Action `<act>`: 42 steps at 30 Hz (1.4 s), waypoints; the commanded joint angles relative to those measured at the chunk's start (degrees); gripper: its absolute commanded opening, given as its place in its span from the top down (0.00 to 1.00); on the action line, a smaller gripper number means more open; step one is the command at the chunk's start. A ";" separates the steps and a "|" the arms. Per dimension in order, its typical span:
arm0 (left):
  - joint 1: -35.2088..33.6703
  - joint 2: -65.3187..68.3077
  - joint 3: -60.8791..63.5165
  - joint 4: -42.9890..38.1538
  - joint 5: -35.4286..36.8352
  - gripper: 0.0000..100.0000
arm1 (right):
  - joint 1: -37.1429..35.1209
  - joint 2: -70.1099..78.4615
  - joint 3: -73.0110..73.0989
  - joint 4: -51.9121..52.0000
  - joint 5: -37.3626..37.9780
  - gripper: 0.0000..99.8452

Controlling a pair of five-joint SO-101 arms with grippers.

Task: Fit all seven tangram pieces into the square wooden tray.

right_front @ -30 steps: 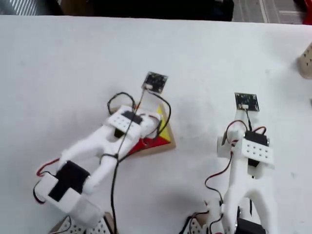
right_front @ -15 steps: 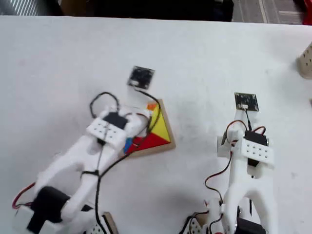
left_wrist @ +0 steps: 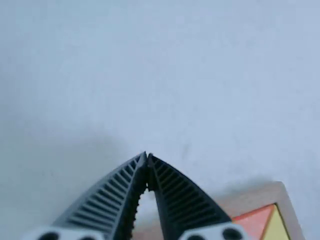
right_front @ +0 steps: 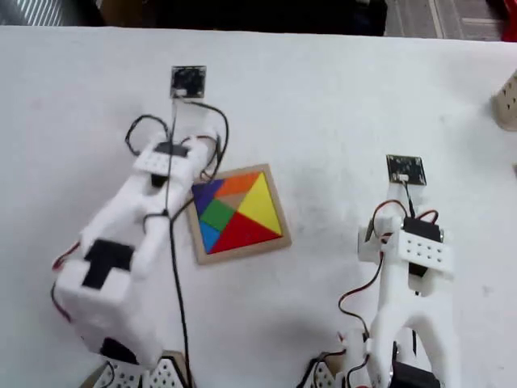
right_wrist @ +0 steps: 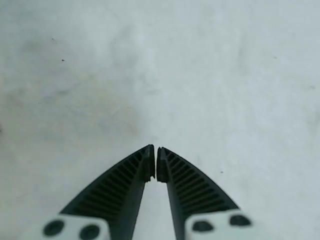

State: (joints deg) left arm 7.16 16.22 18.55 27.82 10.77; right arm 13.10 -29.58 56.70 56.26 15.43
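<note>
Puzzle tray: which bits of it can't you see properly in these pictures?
- Left wrist view: most of the wooden tray is cut off by the picture's edge, and the right pincer hides part of it.
- High view: the left arm overlaps one tray corner, so that corner is unclear.
- High view: the tangram pieces are too small to count seven for sure.

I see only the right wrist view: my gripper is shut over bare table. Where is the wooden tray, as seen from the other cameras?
Observer: In the high view the wooden tray lies on the table, close beside the left arm and apart from the right arm.
Operator: Are there pieces inside it?
Observer: Yes, coloured tangram pieces fill its square except for one small triangular gap; I see no loose piece on the table.
Operator: And the left gripper?
Observer: The left gripper is shut and holds nothing, over bare table next to a tray corner.
</note>
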 commanded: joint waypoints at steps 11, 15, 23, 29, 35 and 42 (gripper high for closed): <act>12.62 12.70 -18.37 18.37 0.00 0.98 | -0.48 -0.04 -0.18 -1.01 0.88 0.98; 14.90 12.53 -16.62 18.46 0.00 0.98 | -0.48 -0.04 -0.18 -1.01 2.11 0.98; 15.16 10.07 -16.88 23.65 0.00 0.98 | -0.48 -0.04 -0.18 -1.01 2.02 0.98; 13.05 -8.31 -7.56 24.44 -0.18 0.98 | -0.48 -1.45 -0.18 -1.01 1.58 0.98; 5.76 -33.45 12.84 18.20 -5.36 0.98 | -3.38 -9.89 5.19 -3.91 -1.67 0.98; -5.23 -61.14 37.80 14.15 -6.15 0.98 | -9.89 -28.62 13.80 -5.41 -2.02 0.98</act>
State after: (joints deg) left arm 7.25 -28.35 45.27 44.44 5.23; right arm 4.75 -50.24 68.84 51.78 14.02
